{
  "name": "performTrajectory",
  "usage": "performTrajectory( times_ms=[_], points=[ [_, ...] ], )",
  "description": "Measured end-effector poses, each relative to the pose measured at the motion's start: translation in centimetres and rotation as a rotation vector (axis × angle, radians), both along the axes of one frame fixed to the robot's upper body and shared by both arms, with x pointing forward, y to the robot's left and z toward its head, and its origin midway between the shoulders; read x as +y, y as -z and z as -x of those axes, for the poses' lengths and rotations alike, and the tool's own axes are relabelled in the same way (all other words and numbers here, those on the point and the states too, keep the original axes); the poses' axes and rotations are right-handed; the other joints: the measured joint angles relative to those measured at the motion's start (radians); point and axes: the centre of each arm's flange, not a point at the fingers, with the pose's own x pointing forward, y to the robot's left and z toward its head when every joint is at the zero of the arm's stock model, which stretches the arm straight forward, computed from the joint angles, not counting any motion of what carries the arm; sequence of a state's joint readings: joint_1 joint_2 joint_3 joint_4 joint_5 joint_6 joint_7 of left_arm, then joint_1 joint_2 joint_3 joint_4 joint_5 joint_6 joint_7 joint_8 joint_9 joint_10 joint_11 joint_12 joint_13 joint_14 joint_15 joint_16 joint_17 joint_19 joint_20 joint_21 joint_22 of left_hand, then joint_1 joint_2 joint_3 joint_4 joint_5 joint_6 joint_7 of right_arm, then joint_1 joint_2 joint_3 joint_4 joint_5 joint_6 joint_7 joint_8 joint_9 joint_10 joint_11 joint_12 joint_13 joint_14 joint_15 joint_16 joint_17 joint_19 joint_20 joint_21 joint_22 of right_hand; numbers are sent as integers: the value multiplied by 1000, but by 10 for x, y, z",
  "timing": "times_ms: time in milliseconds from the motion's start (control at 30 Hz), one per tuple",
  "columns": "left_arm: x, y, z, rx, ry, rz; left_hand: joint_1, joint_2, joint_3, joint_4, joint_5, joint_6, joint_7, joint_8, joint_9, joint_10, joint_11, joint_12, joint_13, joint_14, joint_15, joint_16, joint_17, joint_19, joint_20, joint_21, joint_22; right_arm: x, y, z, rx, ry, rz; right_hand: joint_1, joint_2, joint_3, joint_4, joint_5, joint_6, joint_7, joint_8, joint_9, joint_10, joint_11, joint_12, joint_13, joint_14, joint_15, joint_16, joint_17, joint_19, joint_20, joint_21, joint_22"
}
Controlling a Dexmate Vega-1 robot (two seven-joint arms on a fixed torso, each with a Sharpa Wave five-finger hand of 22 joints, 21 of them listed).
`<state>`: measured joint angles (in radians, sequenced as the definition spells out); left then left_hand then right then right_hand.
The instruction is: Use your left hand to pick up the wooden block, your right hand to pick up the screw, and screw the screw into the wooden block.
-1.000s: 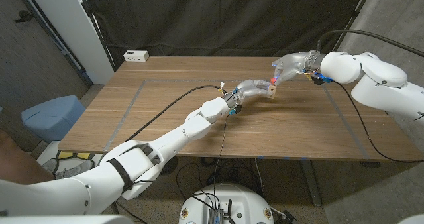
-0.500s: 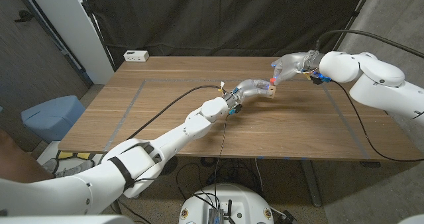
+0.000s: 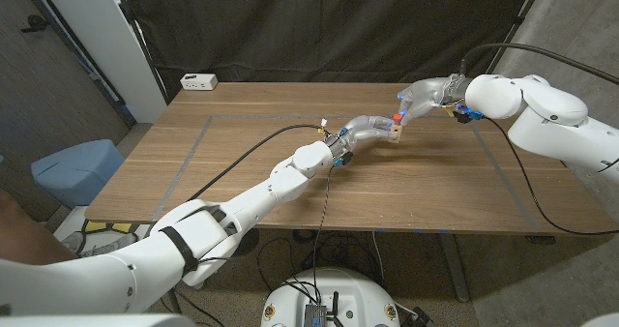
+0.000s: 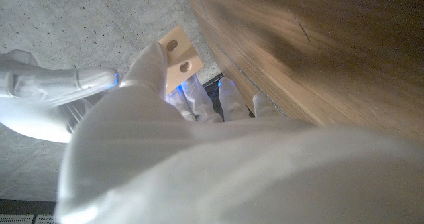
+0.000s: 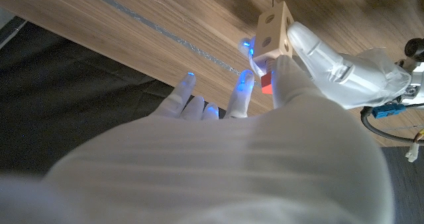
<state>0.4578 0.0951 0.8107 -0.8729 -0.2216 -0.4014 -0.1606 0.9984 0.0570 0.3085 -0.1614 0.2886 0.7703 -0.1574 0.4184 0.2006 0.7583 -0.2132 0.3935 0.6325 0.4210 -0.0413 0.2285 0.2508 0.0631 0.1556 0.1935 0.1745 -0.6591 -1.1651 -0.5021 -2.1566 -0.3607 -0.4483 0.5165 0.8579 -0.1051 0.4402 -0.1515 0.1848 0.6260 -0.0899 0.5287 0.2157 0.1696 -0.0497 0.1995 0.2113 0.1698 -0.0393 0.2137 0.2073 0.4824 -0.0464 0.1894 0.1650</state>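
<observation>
While raised above the far middle of the desk [image 3: 290, 133], left robot hand [image 3: 366, 129] gripping wooden block [image 3: 396, 130], fingers wrapped round it. Right robot hand [image 3: 423, 99] just beside, pinching red-headed screw [image 3: 398, 119] against the block's face. White box [image 3: 199, 81] at far left corner.

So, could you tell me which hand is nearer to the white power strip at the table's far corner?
Left. The left hand holds the wooden block near mid-table, closer to the power strip; the right hand pinches the red-headed screw farther off on the robot's right.
</observation>
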Motion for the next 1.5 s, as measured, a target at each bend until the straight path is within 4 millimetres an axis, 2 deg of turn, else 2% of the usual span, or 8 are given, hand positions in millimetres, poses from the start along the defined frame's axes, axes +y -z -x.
performTrajectory(
  times_ms=[133,533,767,867,1400,1500],
  points=[
    [0,0,0,1,1,0,0,0,0,0,0,0,0,0,0,-2,-1,0,0,0,0,0,0,0,0,0,0,-1,0,0,2,8,1,-3,-3,0,0,0,-27,-5,-11,-2,-6,5,-4,0,-10,2,0,0,-8,0,0,0],
    [0,-2,1,-5,7,0,0,0,0,0,-1,0,0,0,0,-3,1,0,-2,0,0,0,3,0,0,0,0,2,-4,8,-6,19,36,-6,-6,3,-3,0,-91,-34,-38,-2,-44,-19,-11,0,-33,3,-12,-3,-31,2,-5,0],
    [-1,0,3,-5,10,-3,0,0,0,0,0,0,0,0,0,-3,1,0,3,0,0,0,3,0,0,0,0,7,-7,14,-14,28,69,-12,-12,7,-7,0,-109,-52,-53,-2,-63,-27,-15,0,-51,0,-15,-3,-52,24,-5,0],
    [-1,0,4,-6,10,-4,0,0,0,0,0,0,0,0,0,-4,1,0,3,0,0,0,3,0,0,0,0,8,-9,16,-18,34,84,-12,-12,7,-7,0,-112,-55,-53,-2,-63,-27,-15,0,-56,5,-15,-3,-56,34,-5,0],
    [-2,1,7,-8,12,-5,0,0,0,0,0,0,0,-2,0,-3,0,0,-1,0,0,0,3,0,0,0,0,18,-12,25,-36,60,173,0,-24,14,-14,0,-90,-77,-53,-2,-74,-38,-15,0,-60,1,-15,-8,-55,45,-5,0],
    [-3,1,7,-8,9,-7,0,0,0,0,0,0,0,-3,0,-3,1,0,0,0,0,0,3,0,0,0,0,25,-14,27,-41,48,182,4,-28,14,-14,0,-90,-77,-53,-2,-74,-38,-15,0,-67,2,-15,-8,-63,52,-5,0]
  ],
)
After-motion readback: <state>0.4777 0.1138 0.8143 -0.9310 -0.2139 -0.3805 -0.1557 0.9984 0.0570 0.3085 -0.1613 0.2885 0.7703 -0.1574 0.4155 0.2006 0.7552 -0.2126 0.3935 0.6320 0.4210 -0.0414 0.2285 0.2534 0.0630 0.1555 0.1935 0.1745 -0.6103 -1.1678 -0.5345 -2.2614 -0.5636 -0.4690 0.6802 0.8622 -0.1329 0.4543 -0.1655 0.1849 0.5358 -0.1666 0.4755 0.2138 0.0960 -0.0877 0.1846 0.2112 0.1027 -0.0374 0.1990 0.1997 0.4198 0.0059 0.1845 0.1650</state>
